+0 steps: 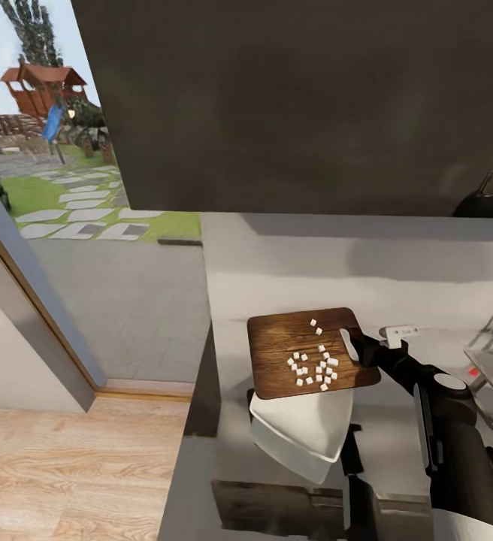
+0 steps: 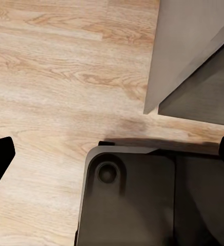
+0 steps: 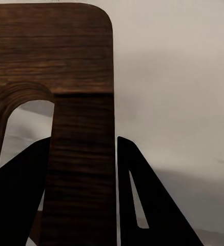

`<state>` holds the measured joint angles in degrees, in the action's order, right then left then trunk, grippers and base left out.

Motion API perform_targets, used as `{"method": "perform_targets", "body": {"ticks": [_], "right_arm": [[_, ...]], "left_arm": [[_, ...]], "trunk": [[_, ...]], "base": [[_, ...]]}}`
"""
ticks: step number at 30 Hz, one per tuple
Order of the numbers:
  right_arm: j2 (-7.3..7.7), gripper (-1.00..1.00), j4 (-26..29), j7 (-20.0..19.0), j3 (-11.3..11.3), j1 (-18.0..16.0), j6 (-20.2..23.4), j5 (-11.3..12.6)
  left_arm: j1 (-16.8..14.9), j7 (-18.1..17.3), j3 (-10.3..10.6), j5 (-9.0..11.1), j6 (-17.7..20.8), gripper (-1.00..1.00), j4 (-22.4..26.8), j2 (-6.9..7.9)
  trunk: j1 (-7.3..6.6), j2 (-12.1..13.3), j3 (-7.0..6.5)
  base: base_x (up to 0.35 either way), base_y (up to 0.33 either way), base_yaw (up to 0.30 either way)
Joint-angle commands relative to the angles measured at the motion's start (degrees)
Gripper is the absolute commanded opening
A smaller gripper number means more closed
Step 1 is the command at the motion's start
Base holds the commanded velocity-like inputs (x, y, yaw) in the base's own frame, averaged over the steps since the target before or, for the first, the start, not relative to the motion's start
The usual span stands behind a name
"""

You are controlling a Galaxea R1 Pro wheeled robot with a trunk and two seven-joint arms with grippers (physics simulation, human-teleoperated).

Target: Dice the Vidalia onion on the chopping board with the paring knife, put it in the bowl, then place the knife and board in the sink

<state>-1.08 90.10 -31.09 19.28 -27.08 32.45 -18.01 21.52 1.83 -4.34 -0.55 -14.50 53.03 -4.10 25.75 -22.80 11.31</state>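
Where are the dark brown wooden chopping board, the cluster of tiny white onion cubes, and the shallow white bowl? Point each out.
Dark brown wooden chopping board (image 1: 276,342): head view, bare wood on its left half.
Diced onion, tiny white cubes (image 1: 312,368): head view, middle of the cluster.
Shallow white bowl (image 1: 306,428): head view, inner surface below the board.

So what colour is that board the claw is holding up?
Dark brown wood grain; the chopping board shows best in the head view, in the right claw.

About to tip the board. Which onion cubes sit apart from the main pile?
Two cubes of diced onion lie alone near the chopping board's far edge; the rest cluster toward its near edge, by the right gripper, above the bowl.
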Motion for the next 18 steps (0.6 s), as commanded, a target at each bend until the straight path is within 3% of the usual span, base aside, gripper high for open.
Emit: {"method": "perform_targets", "body": {"ticks": [1, 18], "right_arm": [[-0.06, -1.00, 0.1, -0.6, 0.1, -0.1, 0.2, -0.5], [-0.12, -1.00, 0.1, -0.8, 0.2, -0.1, -0.4, -0.4]], "left_arm": [[0.0, 0.1, -0.1, -0.1, -0.1, 1.00, 0.1, -0.04], [0.0, 0.1, -0.1, -0.1, -0.1, 1.00, 0.1, -0.04]], "trunk": [[0.04, -0.1, 0.10], [0.04, -0.1, 0.10]], "base": [[0.005, 0.003, 0.000], [0.000, 0.000, 0.000]]}}
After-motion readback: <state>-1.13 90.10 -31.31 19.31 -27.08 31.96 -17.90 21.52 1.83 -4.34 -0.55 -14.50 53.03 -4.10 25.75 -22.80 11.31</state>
